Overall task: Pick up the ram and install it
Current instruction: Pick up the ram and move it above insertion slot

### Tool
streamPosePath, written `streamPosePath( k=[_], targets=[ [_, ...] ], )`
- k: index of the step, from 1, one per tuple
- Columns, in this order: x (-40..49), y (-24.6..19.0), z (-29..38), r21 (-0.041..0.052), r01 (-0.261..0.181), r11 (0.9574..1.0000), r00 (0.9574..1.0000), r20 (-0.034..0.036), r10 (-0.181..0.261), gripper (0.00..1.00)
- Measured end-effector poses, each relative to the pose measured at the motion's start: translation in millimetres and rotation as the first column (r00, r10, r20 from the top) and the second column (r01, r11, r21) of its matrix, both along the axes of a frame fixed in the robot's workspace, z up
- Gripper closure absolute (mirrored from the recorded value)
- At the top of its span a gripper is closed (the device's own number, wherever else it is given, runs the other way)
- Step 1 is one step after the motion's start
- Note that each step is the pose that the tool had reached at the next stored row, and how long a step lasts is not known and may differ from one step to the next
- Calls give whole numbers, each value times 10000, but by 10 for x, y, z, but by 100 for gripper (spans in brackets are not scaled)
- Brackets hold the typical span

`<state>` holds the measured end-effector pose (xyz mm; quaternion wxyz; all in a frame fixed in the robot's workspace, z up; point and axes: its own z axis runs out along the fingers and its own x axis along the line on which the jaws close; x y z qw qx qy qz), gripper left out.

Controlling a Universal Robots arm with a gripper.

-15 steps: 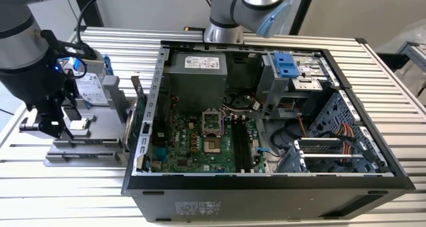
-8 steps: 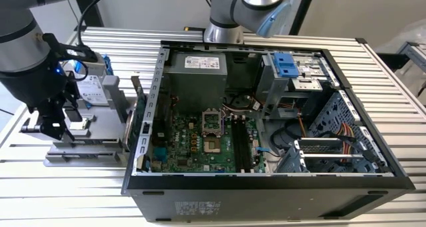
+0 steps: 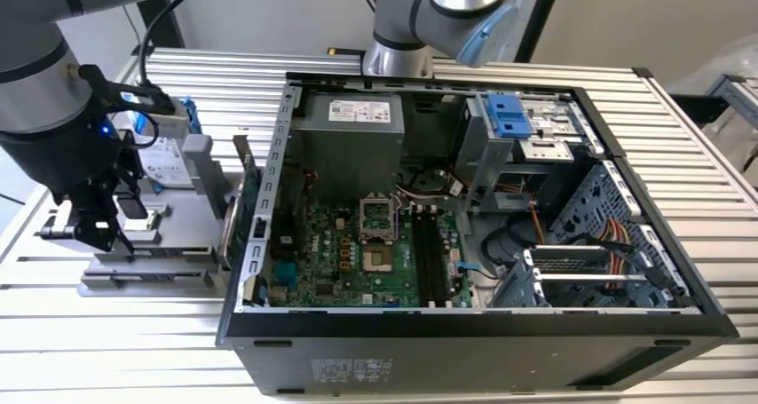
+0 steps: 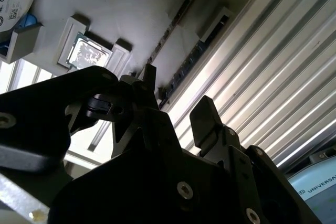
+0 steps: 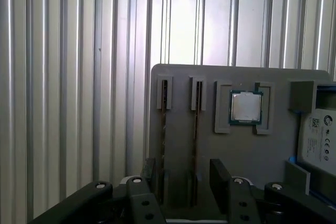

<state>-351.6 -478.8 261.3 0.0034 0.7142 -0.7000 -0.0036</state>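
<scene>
The pick-up is in hand: the gripper point(image 5: 184, 177) hovers over the grey fixture point(image 5: 247, 156), at the exterior view's left of the computer case point(image 3: 474, 333), fingers spread and empty. The ram point(image 5: 196, 124) stands on edge in a fixture slot beneath them, untouched. Gripping it would, I judge, call for fingers squarely astride the thin board.

End effector point(image 3: 102, 233) low over grey tray point(image 3: 166, 273) — computer case point(image 3: 474, 355) beside.
</scene>
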Motion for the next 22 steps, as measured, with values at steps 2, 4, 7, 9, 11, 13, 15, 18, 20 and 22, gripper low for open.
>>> streamPosePath(
  k=[2,4,7,9,11,13,15,18,20,22],
  targets=[
    [0,0,-2,2,-1,10000,10000,2,1,0],
    [0,0,-3,2,-1,10000,10000,2,1,0],
    [6,0,-7,5,-1,10000,10000,5,1,0],
    [10,-3,-10,3,0,10000,10000,-3,0,0],
    [10,-7,-24,2,0,10000,10000,-11,0,0],
    [10,-14,-40,2,0,10000,10000,-19,0,0],
    [10,-15,-61,3,6,10000,10000,-24,-6,0],
    [10,-19,-88,2,29,10000,10000,-46,-29,0],
    [10,-20,-106,3,45,10000,10000,-56,-45,0],
    [11,-23,-124,2,73,10000,9999,-69,-73,0]
  ],
)
